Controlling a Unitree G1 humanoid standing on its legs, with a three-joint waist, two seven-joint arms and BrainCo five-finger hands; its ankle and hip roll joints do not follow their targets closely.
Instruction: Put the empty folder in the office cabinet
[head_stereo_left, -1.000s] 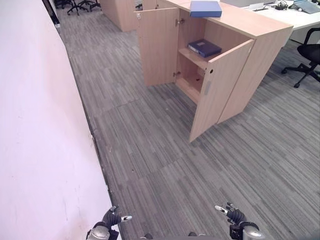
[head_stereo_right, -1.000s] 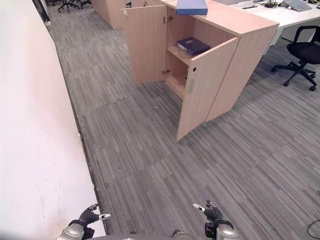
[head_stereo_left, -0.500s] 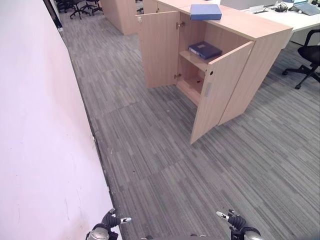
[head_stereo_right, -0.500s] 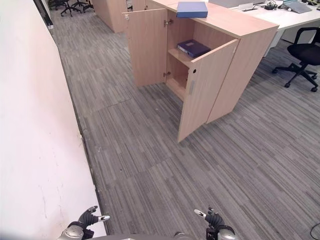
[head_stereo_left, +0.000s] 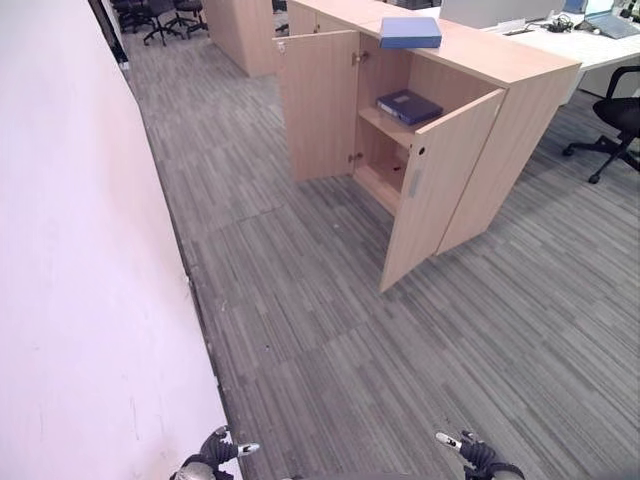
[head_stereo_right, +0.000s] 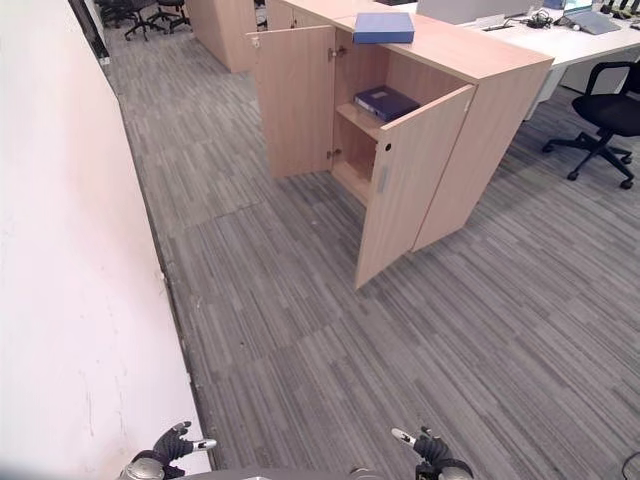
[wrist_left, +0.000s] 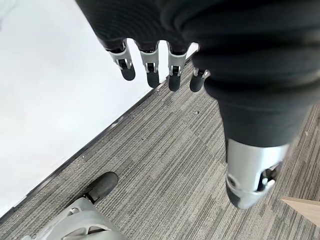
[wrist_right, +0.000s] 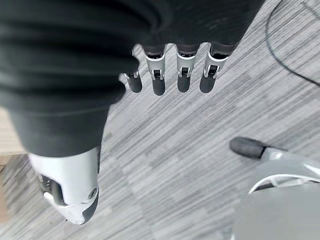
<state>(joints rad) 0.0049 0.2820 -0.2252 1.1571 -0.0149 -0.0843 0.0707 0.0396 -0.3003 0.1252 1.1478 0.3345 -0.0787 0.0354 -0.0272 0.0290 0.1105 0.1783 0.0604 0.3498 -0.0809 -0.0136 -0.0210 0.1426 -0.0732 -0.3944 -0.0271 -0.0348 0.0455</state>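
On top of the open wooden office cabinet (head_stereo_left: 520, 110) ahead lies a blue folder (head_stereo_left: 410, 32), flat near its edge; a darker blue binder (head_stereo_left: 409, 106) rests on the shelf inside. Low over the grey carpet (head_stereo_left: 330, 290), my left hand (wrist_left: 150, 62) beside the white wall (head_stereo_left: 80, 260) and my right hand (wrist_right: 170, 70) hang with fingers relaxed, holding nothing.

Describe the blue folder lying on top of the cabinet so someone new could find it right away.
Find the light wooden office cabinet standing with both doors open, next to the white desk. The blue folder on top lies flat on its upper surface, near the front edge above the open compartment. A darker blue folder rests inside on the shelf; the one you want is lighter and out in the open.
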